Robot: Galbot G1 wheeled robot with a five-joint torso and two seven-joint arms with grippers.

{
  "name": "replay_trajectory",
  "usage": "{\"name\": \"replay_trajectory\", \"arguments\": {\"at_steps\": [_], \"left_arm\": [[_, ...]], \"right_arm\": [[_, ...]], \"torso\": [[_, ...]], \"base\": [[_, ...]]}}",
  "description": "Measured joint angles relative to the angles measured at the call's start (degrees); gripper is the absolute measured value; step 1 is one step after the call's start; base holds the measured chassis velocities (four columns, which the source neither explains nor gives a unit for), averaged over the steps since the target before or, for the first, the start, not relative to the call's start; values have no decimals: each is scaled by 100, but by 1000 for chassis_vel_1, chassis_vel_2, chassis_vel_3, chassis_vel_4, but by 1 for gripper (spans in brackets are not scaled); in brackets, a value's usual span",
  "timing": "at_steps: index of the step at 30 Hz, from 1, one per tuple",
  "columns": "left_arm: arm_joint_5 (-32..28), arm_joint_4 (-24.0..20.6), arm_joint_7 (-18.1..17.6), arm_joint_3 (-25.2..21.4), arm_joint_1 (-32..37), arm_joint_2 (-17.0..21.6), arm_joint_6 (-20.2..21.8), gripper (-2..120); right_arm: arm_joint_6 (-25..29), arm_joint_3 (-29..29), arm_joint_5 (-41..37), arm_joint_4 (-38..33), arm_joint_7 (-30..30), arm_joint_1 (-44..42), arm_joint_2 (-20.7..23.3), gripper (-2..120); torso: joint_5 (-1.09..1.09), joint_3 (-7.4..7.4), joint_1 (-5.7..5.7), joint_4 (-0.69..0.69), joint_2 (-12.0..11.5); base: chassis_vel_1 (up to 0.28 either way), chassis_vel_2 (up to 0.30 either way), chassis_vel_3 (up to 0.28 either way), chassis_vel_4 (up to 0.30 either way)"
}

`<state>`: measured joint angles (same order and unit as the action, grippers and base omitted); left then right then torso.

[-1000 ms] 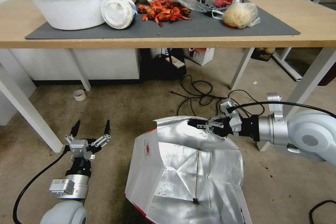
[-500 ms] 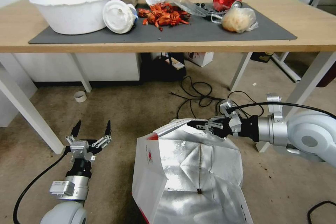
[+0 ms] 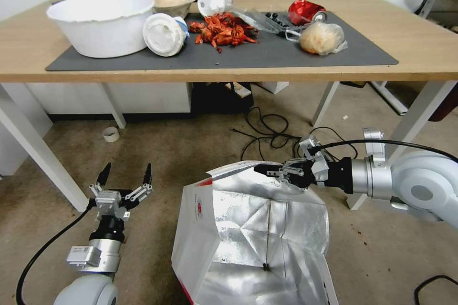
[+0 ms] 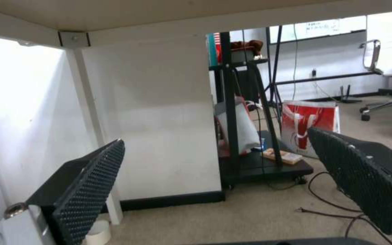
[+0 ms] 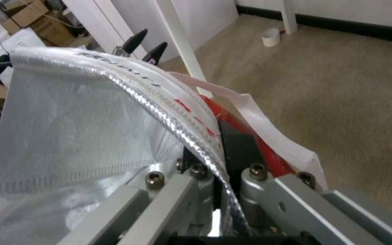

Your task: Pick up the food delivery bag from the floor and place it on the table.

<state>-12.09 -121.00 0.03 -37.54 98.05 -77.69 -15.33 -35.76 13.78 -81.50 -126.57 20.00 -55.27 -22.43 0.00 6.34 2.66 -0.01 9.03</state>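
We see worn brownish carpet floor (image 3: 181, 152) with loose black cables (image 3: 267, 128) under a light-wood bench (image 3: 420, 38) on white legs; the bench carries a dark grey mat (image 3: 267, 55) with a big white bowl (image 3: 100, 21), a white lidded cup (image 3: 164, 33) on its side, red crayfish shells (image 3: 222, 31), a crushed red can (image 3: 305, 10) and a clear bag of beige food (image 3: 320, 38). The food delivery bag (image 3: 248, 233) sits in front of us below the bench edge, mouth open toward the head camera, foil lining showing, red logo on the white left panel; we can't tell if its base touches the carpet. Our right tool (image 3: 267, 170) reaches in from the right and pinches the bag's far top rim; the right wrist view has the foil-lined edge (image 5: 178, 129) clamped between the jaws, with a white strap handle (image 5: 259, 119) draped just beside them. Our left tool (image 3: 125, 176) is parked low on the left, well apart from the bag, fingers spread and holding nothing; its wrist view has both black pads (image 4: 92, 183) wide apart, facing the underside of the bench. A small roll of tape (image 3: 110, 134) lies by the bench leg.
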Motion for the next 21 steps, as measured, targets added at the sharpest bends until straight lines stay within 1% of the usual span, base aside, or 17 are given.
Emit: {"name": "replay_trajectory", "arguments": {"at_steps": [3, 4, 7, 11, 12, 14, 15, 21], "left_arm": [[-10, -8, 0, 0, 9, 0, 0, 100], [-10, -8, 0, 0, 9, 0, 0, 100], [-27, -14, 8, 0, 13, 0, 1, 100], [-27, -14, 20, 0, 15, 0, 2, 100], [-24, -14, 37, -1, 21, 3, 2, 100], [-24, -14, 38, -2, 20, 7, 2, 100], [-24, -14, 38, -2, 20, 7, 2, 100], [-24, -7, 35, 5, 12, -8, 3, 100]], "right_arm": [[0, 7, -5, -4, 9, 0, 7, 0], [0, 7, -5, -4, 9, 0, 7, 0], [0, 9, -13, -5, 21, 0, 15, 0], [0, 10, -12, -5, 22, 1, 16, 0], [1, 13, -6, -7, 32, 2, 23, 0], [1, 16, -5, -25, 44, 1, 28, 0], [1, 16, -5, -25, 44, 1, 28, 0], [1, 19, -6, -48, 53, 2, 28, 0]], "torso": [[0, 81, 16, 0, 96], [0, 81, 16, 0, 96], [0, 148, 40, 0, 185], [0, 167, 45, 0, 210], [0, 220, 58, 0, 276], [-1, 268, 69, 0, 334], [-1, 268, 69, 0, 334], [0, 392, 108, 0, 497]], "base": [[0, 0, 0, 0], [0, 0, 0, 0], [0, 0, 0, 0], [0, 0, 0, 0], [0, 0, 0, 0], [0, 0, 0, 0], [0, 0, 0, 0], [0, 0, 0, 0]]}}
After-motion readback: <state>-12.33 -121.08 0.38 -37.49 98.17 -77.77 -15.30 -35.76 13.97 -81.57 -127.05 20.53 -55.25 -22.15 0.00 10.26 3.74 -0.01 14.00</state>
